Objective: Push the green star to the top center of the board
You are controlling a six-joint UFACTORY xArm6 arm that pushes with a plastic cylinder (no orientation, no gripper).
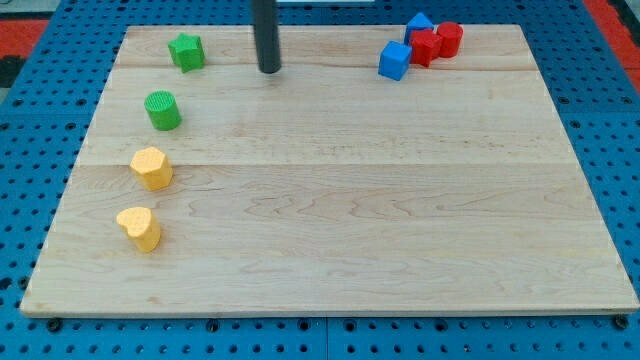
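Observation:
The green star [186,51] lies near the board's top left corner. My tip [269,70] rests on the board near the view's top, to the right of the green star and apart from it by a clear gap. The rod rises straight up out of the view's top.
A green cylinder [162,110] sits below the star. Two yellow blocks [151,168] [139,228] lie further down the left side. At the top right are two blue blocks [395,61] [419,24] and two red blocks [425,47] [449,39] clustered together. The wooden board [350,220] sits on blue pegboard.

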